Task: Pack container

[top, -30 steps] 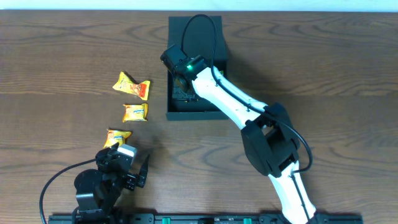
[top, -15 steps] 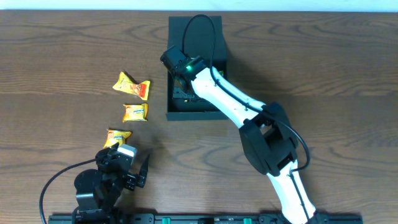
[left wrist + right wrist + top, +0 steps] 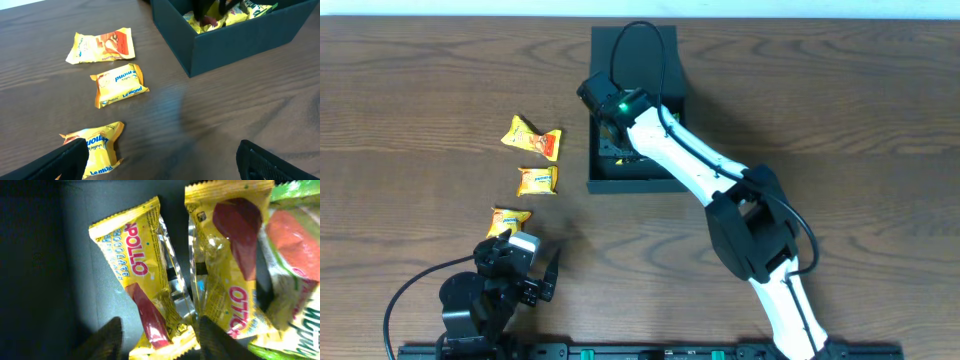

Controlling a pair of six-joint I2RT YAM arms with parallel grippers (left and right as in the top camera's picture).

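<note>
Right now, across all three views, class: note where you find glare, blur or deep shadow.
Overhead: even light, container interior nearly black. Left wrist: loose packets sharp, left hand blurred at the bottom corners. Right wrist: glare on the Apollo packet, right hand blurred below.

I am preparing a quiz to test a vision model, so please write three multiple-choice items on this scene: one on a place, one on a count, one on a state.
1. Where is the right gripper?
A. lying on a chair
B. inside the container
C. raised far above it

2. How many snack packets lie on the table outside the container?
A. one
B. five
C. three

3. How does the left gripper stand?
A. open, holding nothing
B. shut on a packet
C. shut on a cable

Key: 1 B, its camera looks closely at packets on the dark container floor; 2 C, the overhead view shows three yellow ones left of the container; 3 A, its fingers stand wide apart with nothing between.
</note>
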